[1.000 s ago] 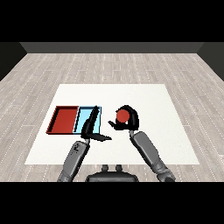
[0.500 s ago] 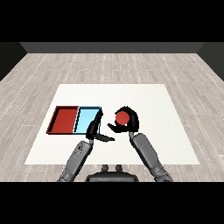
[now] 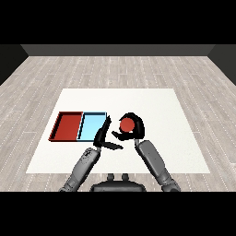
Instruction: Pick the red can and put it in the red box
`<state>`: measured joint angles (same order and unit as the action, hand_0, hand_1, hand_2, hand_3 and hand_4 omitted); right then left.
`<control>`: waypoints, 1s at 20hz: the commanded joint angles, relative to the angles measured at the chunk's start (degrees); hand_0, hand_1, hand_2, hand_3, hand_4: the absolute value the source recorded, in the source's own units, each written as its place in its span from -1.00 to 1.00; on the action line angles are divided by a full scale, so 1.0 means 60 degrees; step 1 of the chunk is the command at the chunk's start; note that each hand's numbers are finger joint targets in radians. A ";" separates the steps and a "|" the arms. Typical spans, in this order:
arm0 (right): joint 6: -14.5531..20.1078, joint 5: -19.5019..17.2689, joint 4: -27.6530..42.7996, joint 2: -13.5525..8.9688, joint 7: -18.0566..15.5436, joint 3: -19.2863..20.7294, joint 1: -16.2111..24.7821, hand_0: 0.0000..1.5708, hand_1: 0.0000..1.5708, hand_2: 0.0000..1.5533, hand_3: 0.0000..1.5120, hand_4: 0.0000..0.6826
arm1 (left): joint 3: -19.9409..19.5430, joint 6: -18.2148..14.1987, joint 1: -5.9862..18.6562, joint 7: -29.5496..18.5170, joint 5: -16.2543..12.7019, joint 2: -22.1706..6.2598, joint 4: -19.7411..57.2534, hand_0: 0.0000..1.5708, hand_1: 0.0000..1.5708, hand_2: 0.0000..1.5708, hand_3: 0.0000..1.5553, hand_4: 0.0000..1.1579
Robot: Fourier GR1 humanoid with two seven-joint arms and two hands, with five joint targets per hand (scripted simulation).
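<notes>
Right robot hand (image 3: 133, 130) is curled round the small red cylindrical can (image 3: 126, 124), whose round red top faces me, just right of the trays near the middle of the white desk (image 3: 152, 103). My left robot hand (image 3: 103, 136) is open, fingers straight and pointing far, thumb stretched right, at the near right corner of the shallow light blue tray (image 3: 92, 126). That tray lies touching the shallow red tray (image 3: 67, 126) on its left.
</notes>
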<state>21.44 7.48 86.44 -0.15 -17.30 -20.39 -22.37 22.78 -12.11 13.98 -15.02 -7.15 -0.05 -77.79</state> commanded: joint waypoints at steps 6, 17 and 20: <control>0.0923 0.0601 0.0216 0.0025 -0.0224 -0.1114 -0.0102 0.83 0.83 0.84 0.85 0.93 | 0.0436 -0.0220 0.0690 -0.0046 -0.0675 0.0008 0.0331 -1.00 -1.00 -1.00 -1.00 -1.00; 0.1501 0.1420 -0.0170 0.0025 -0.0772 -0.1926 -0.0411 0.94 0.94 0.88 0.88 0.93 | 0.0683 -0.0391 0.0990 0.0290 -0.1132 0.0008 0.0368 -1.00 -1.00 -1.00 -1.00 -1.00; 0.0867 0.0855 0.0414 0.0023 -0.0678 -0.1751 0.0532 0.94 0.94 0.87 0.85 0.90 | 0.0861 -0.0350 0.1353 -0.0549 -0.1565 0.0006 0.1302 -1.00 -1.00 -1.00 -1.00 -1.00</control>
<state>27.19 13.98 86.55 -0.20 -21.53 -29.66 -21.88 27.96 -14.84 19.61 -17.79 -15.07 -0.21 -72.40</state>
